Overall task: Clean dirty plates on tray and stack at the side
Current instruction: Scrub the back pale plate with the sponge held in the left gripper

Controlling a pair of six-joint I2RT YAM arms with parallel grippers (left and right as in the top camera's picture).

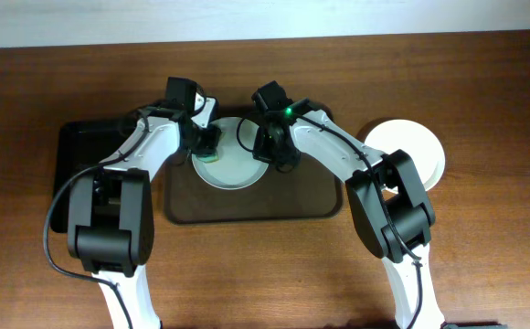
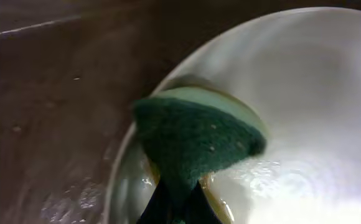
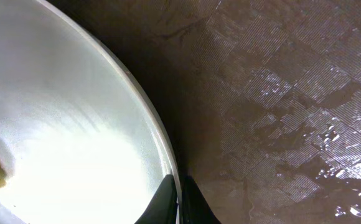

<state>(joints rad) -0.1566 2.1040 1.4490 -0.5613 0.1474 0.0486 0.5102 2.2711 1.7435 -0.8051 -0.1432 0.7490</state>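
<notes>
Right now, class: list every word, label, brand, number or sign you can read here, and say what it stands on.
No readable text in any view.
The plate, the tray, the sponge and the side stack show no print.
The green dot is a light, not a sign.

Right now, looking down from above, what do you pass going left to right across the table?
Black tray → left hand holding a green sponge → plate on the brown tray → right hand → side plate.
</notes>
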